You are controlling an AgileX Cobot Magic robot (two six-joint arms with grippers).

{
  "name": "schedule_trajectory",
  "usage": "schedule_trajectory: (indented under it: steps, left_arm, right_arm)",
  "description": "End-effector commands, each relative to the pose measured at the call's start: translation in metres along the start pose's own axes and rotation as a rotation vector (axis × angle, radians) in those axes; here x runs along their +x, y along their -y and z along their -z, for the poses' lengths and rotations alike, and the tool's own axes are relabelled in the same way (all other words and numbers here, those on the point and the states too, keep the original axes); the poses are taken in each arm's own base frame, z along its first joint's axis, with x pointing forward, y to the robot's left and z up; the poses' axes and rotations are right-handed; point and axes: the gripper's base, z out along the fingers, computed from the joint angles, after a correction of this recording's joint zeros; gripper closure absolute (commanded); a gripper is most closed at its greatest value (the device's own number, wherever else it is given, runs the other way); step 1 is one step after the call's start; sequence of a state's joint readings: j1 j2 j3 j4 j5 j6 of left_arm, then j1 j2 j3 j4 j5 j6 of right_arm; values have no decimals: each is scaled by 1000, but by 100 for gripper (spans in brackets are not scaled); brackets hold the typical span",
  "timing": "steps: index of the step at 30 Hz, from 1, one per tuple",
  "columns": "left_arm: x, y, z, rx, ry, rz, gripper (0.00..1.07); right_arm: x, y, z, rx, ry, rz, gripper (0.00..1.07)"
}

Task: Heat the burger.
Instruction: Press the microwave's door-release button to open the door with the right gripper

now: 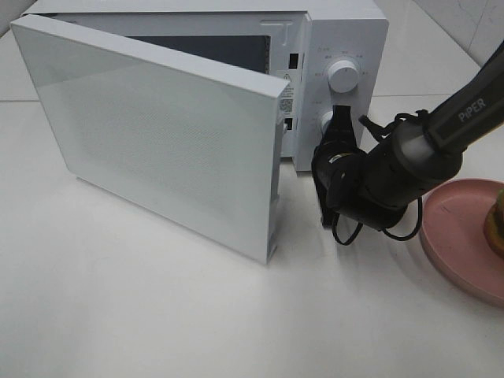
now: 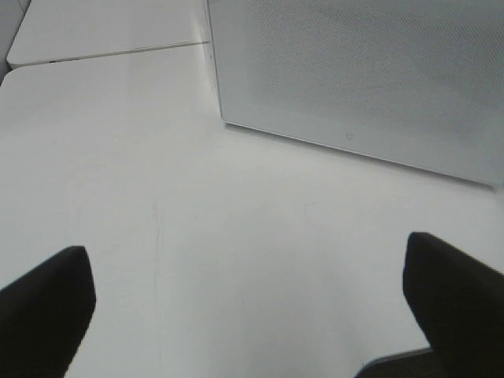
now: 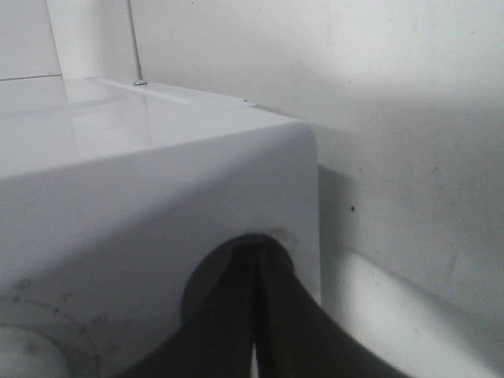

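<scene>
Boxy white microwave, door open. Black right gripper clenched on nothing at its front. Next, probably: stay at microwave front, push door open wider. Left gripper released.

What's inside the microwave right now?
Only a dark strip inside the microwave shows above its open door, with nothing visible there. The door covers the rest, so I can't tell. The burger sits outside on the pink plate.
</scene>
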State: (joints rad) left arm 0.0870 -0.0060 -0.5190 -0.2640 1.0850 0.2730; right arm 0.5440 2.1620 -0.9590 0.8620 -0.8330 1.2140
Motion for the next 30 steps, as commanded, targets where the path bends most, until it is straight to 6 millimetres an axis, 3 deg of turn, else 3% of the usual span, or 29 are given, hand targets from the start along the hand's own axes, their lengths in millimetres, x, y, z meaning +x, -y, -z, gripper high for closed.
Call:
schedule_trajectory:
  steps: [1, 6, 30]
  left_arm:
    - [0, 0, 0, 0, 7, -3, 7]
    - [0, 0, 0, 0, 7, -3, 7]
    - [0, 0, 0, 0, 7, -3, 7]
  right_arm:
    - [-4, -48, -9, -274, 26, 6, 107]
    - [-3, -48, -8, -268, 20, 9, 107]
    - [-16, -24, 36, 1, -87, 63, 107]
